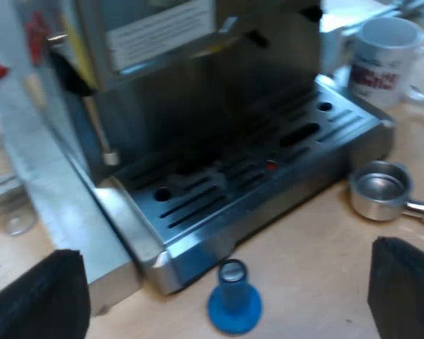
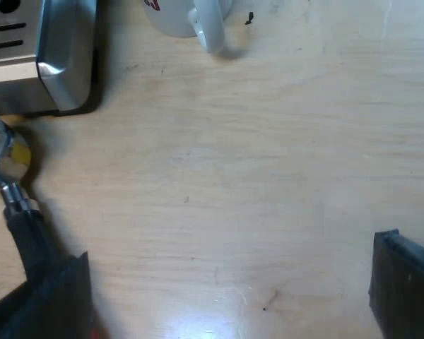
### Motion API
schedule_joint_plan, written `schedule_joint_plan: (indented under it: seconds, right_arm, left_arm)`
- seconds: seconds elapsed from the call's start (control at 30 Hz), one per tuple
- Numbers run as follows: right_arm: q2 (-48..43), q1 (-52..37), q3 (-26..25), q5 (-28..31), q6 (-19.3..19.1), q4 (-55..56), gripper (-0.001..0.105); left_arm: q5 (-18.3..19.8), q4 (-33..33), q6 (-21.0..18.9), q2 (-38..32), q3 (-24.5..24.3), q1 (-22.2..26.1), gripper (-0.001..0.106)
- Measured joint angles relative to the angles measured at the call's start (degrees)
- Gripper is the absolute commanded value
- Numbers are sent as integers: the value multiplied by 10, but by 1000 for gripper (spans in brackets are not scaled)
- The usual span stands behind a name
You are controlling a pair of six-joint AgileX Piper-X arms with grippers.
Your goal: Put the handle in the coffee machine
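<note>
**Lying loose, not yet locked in**

Worktop [image 2: 268, 162] is pale wood w/ faint grain, a few dark specks & a bit of glare; room beyond it: can't tell. Boxy brushed-steel espresso machine [image 1: 219, 92] stands on it. Its slotted steel drip tray [image 1: 339, 127] juts out at its foot, w/ a thin steam wand [image 1: 99, 134] hanging down beside the tray. White ceramic mug with red print [image 1: 389, 56] stands just beside the machine, at a corner of the tray. Small blue plastic tamper [image 1: 233, 300] stands upright on the wood, just off the tray's front edge.

Round silver metal holder with a dark handle [image 1: 380, 189] lies flat on the worktop nr the tray's corner, apart from the machine, basket open side up. Long axis runs away from the machine: basket end is nearest the tray corner, and the handle [image 2: 28, 233] points outward to the right tool [image 2: 233, 247]. There it meets one black finger [image 2: 49, 304]; touching or not, can't tell.

Left tool [image 1: 226, 248] hovers over the tray's front & the tamper, jaws wide, nothing btwn them. Right tool is over bare wood, jaws wide too, nothing btwn them.
</note>
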Motion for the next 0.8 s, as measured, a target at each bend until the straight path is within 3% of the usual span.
schedule_joint_plan:
  seconds: [0.5, 0.8]
  right_arm:
    - [153, 57, -94, -22, -1, 52, 80]
    - [234, 160, -95, -22, -1, 60, 80]
  left_arm:
    - [46, 1, -16, 51, -8, -183, 81]
    - [57, 1, -16, 114, -8, -239, 81]
